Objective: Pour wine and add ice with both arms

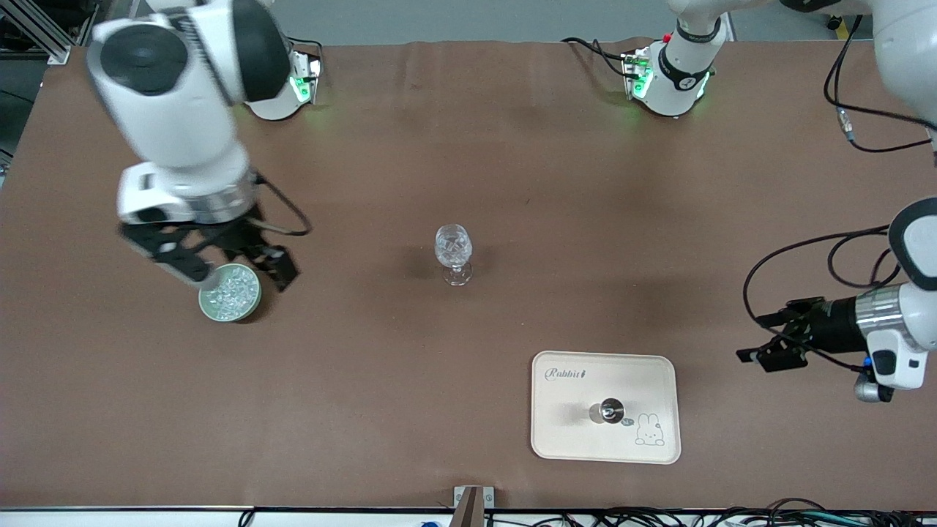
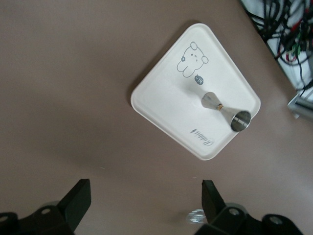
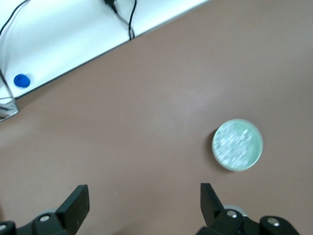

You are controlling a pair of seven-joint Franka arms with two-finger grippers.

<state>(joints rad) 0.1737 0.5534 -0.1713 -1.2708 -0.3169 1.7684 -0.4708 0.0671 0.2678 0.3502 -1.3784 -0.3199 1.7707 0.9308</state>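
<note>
The right gripper [image 1: 219,260] hangs over the green bowl [image 1: 230,293] of ice [image 1: 233,289] toward the right arm's end of the bench [image 1: 381,410], its fingers spread wide with nothing seen between them. From the stemmed glass [image 1: 454,252] standing mid-bench, the bowl lies at about nine o'clock. My reading is that the ice step is in hand; a few glassy bits seem to sit in the glass already, though I cannot be sure. The left gripper [image 1: 777,340] is in motion, open and empty, over the bench toward the left arm's end, at about two o'clock from the cream tray [image 1: 564,439], on which a small metal measuring cup [image 1: 611,411] stands. No wine bottle is in view. If more ice is wanted, the next move calls for the right gripper to drop straight into the bowl, pinch a single cube gently, and carry it to the glass without knocking the stem.
</note>
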